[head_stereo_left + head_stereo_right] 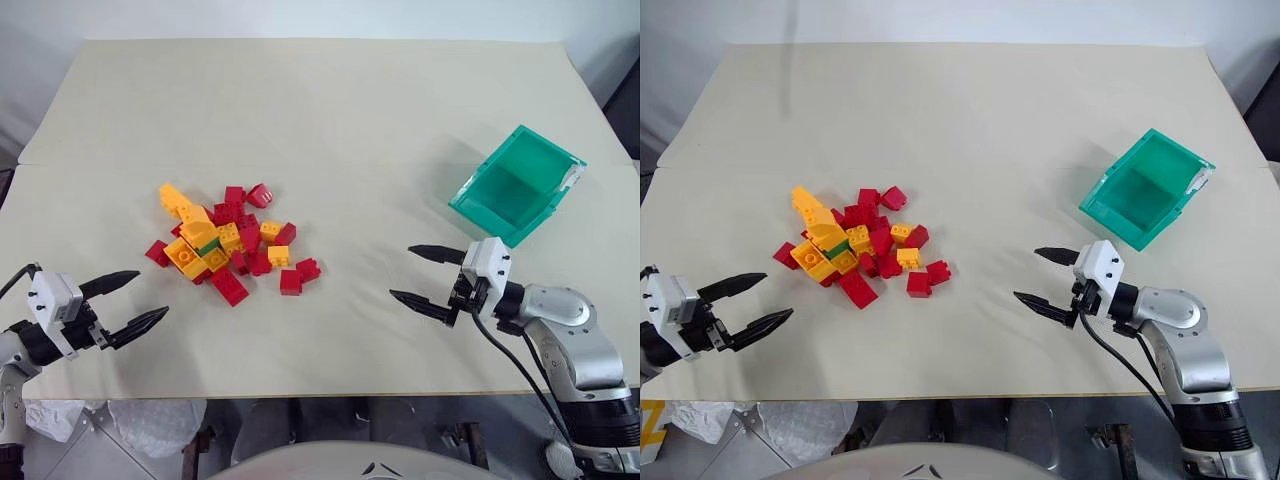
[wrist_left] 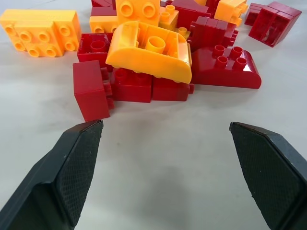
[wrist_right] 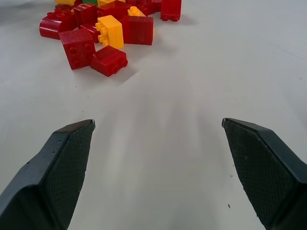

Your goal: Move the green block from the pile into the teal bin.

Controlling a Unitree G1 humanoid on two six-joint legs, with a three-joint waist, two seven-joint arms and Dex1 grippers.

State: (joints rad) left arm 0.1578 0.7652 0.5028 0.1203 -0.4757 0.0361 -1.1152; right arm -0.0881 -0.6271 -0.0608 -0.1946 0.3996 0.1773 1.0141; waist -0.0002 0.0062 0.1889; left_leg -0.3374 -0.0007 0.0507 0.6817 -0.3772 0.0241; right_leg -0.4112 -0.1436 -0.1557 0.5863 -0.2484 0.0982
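Note:
The pile of red and yellow-orange studded bricks lies left of the table's middle. The green block sits low in the pile's near left part, wedged among yellow bricks and mostly covered. The teal bin stands tilted at the right, its opening facing up. My left gripper hovers open near the front left, short of the pile, nothing between its fingers. In the left wrist view the nearest red and orange bricks lie just beyond the fingertips. My right gripper hangs open right of the pile, below the bin.
The beige table has a seam running across behind the pile. Its front edge passes just below both grippers. A few loose red bricks lie at the pile's right fringe, toward my right gripper.

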